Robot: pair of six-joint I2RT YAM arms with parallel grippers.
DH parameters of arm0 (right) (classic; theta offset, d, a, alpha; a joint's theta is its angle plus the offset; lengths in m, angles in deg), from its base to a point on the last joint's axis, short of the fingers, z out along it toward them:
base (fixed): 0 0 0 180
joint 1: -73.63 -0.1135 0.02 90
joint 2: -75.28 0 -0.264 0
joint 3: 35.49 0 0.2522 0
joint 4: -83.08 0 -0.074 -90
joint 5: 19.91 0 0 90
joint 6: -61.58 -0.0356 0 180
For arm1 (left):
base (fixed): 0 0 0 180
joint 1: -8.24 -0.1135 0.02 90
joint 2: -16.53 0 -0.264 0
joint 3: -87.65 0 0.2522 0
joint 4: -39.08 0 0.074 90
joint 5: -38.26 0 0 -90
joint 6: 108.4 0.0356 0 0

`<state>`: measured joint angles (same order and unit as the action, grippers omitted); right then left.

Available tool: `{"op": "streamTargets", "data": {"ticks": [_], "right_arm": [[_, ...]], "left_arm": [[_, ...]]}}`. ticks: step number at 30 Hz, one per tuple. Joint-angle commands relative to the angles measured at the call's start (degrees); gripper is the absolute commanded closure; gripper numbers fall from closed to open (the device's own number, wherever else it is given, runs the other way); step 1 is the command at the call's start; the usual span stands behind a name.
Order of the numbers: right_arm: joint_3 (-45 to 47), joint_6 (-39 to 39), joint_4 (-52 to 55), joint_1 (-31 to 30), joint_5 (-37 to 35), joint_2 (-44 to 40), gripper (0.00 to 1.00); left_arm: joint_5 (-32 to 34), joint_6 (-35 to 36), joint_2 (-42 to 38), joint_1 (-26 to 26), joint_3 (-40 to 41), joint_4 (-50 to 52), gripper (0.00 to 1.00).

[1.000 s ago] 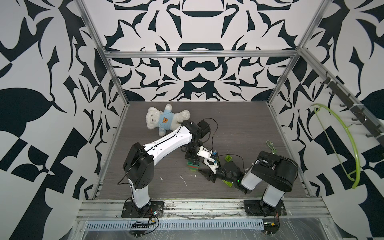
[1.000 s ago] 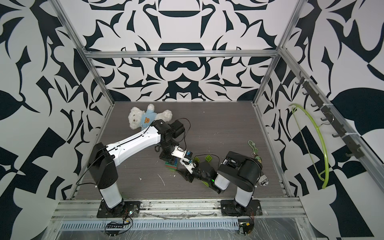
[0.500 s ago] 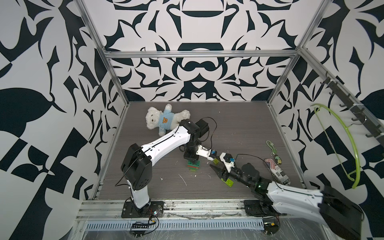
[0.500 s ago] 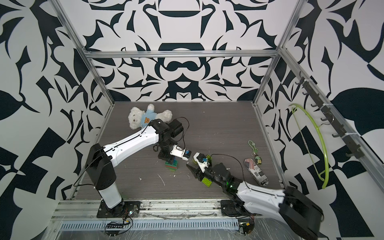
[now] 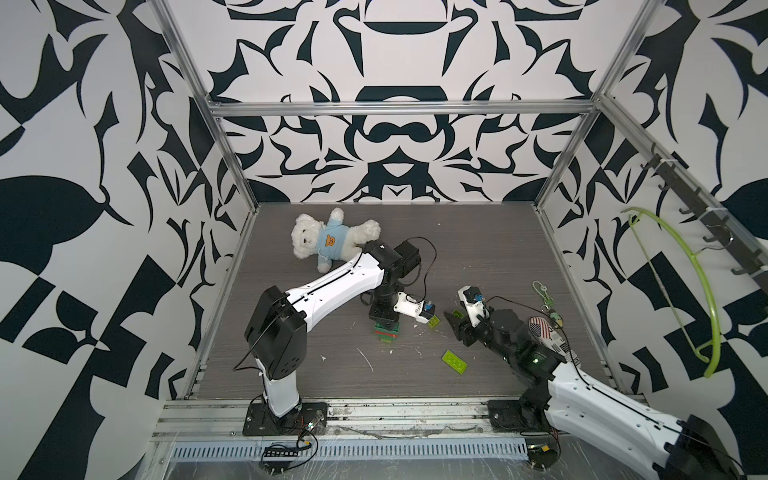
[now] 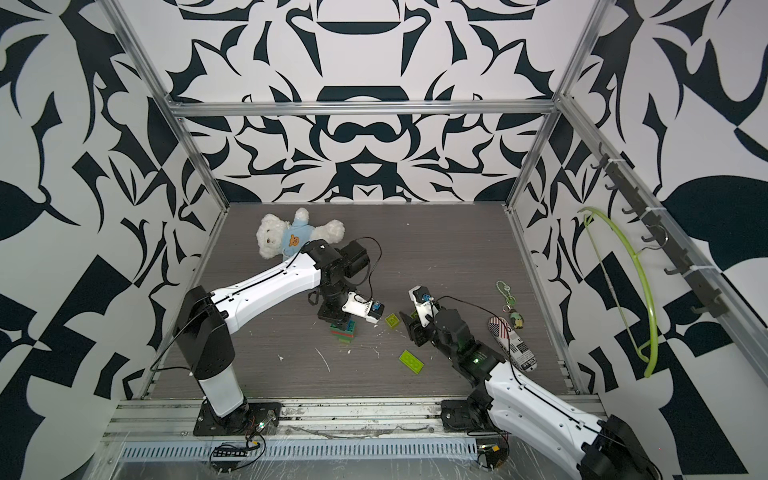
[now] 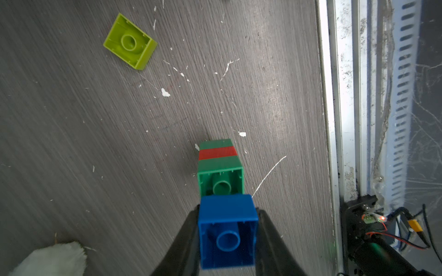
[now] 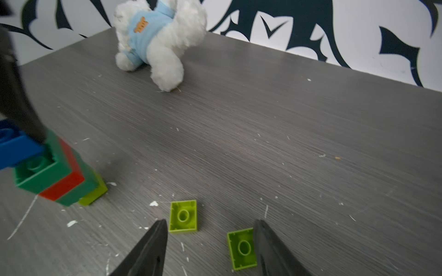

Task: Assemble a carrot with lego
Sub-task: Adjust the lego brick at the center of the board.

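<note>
**Lime bricks lie right under the spread right pincer**

Green, red, green, then a lime tip: the carrot point(image 7: 218, 155) stands half-built near the middle of the table point(image 5: 478, 257). It leans with its tip down on the wood, and its long axis runs straight away from the left pincer point(image 7: 228, 210). That pincer is pinching the blue brick point(image 7: 227, 229), which sits half across the top green one, with the jaws pressed to both its sides. There's no forked lime top yet, so I'd call the build well along but unfinished.

Now look just beside it! Two small lime bricks point(image 8: 183, 216) lie hollow side up, and the right pincer point(image 8: 211, 221) hangs over them, spread and empty. One lime brick point(image 8: 242, 248) sits between the jaws, hard by one finger, and its twin lies just inside the opposite tip. The right arm is plainly the nearer one, and the left is busy.

A longer lime brick point(image 5: 454, 363) lies studs up towards the front edge. The teddy bear point(image 5: 328, 243) is at the back and the keychain point(image 5: 544, 332) is off to the right.
</note>
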<state>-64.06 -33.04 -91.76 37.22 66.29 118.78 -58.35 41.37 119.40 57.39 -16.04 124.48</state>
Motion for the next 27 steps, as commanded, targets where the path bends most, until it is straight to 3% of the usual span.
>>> {"op": "streamTargets", "data": {"ticks": [1,27], "right_arm": [[-3.63,-1.06,1.03,2.66,0.26,0.54,0.38],[-2.77,-2.06,-0.66,4.41,3.88,2.17,0.38]], "left_arm": [[-0.85,-0.53,0.78,0.07,-0.19,1.56,1.0],[-0.65,-1.42,0.76,0.25,2.54,-0.99,1.0]]}}
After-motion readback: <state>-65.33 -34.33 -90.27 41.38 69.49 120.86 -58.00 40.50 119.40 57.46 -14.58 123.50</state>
